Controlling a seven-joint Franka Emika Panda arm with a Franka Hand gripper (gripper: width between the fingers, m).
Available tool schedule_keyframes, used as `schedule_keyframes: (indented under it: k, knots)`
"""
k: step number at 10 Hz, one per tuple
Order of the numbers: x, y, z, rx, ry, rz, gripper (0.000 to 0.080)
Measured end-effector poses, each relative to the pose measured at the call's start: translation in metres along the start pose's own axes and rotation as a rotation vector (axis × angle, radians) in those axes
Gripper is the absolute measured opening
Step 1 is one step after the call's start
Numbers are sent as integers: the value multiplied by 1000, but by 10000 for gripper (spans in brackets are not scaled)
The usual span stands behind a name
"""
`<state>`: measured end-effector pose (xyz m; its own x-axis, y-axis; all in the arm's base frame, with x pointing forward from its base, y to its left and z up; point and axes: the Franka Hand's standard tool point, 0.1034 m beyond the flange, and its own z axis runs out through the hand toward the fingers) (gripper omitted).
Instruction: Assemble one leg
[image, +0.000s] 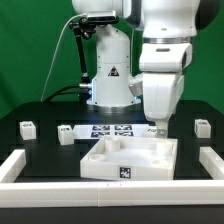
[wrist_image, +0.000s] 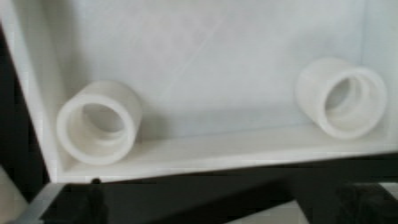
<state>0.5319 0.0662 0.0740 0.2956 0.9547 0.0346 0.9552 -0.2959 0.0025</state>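
We face the Panda arm (image: 160, 60) head-on in the exterior view, from slightly above the black table (image: 47, 135), at middle range. The wrist camera points down at very close range into the white recessed piece (wrist_image: 214, 60), which fills its frame. That piece (image: 105, 165) is one thing both views share.

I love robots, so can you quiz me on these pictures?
1. True or false: a leg stands on the table at the exterior view's far left.
2. What shows inside the large white piece in the wrist view? A round sockets B a red ball C a screwdriver
3. Fill in: the gripper hangs near that piece's ___ side in the exterior view.
Key: 1 true; 2 A; 3 right.
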Motion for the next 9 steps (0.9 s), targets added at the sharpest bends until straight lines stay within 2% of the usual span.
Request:
schedule_keyframes:
  k: [1,2,3,7,8,9]
  knots:
    - [-14,-7,1,-45,20,-37,650]
    - [-25,-14,3,-35,13,-31,650]
    - [-28,-14,4,-34,12,-28,650]
    - [-28,-14,5,-31,11,-28,650]
    - [-30,-18,8,-18,5,-26,650]
    - [-31,-24,12,-26,11,-27,650]
